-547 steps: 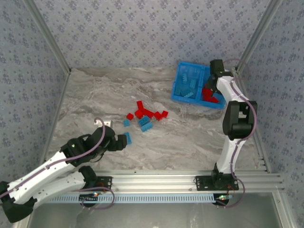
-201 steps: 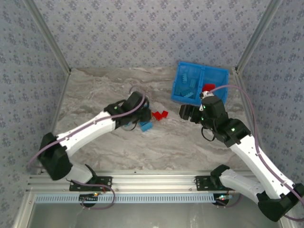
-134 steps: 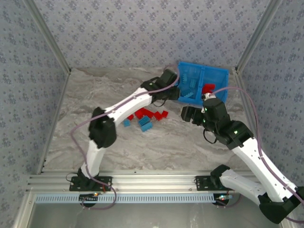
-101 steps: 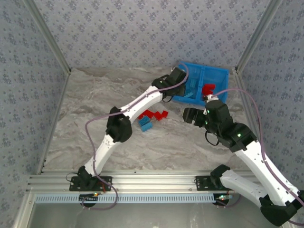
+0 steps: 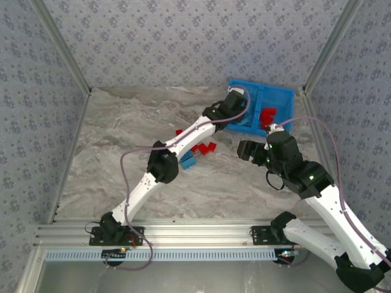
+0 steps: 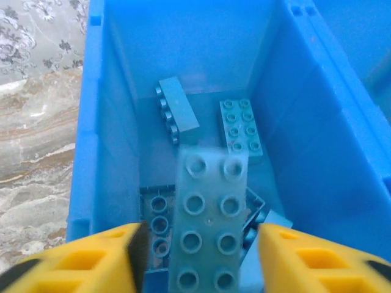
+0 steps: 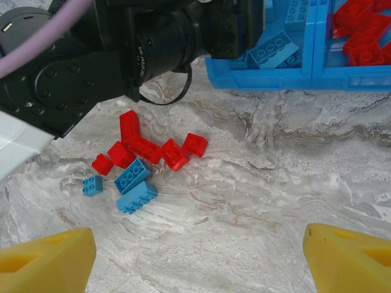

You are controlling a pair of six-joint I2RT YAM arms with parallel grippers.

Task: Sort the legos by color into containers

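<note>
The blue bin (image 5: 280, 96) sits at the back right. My left gripper (image 5: 234, 102) hangs over its left compartment, open. In the left wrist view a light blue two-by-four lego (image 6: 209, 226) lies between the yellow fingers (image 6: 91, 259) with a gap on each side, above other light blue legos (image 6: 177, 110). A few red legos (image 5: 267, 115) lie in the right compartment. My right gripper (image 5: 245, 149) hovers open and empty in front of the bin. Loose red legos (image 7: 146, 146) and blue legos (image 7: 131, 177) lie on the table.
The bin's front wall (image 7: 269, 79) stands just beyond the right gripper. The left arm's wrist (image 7: 110, 55) stretches across above the loose pile. Bare marble table (image 7: 256, 201) lies under the right gripper. Patterned walls close in the table.
The left arm has swung from the table's near left across to the bin and opened over the left compartment. The right arm has withdrawn from the bin and risen.
</note>
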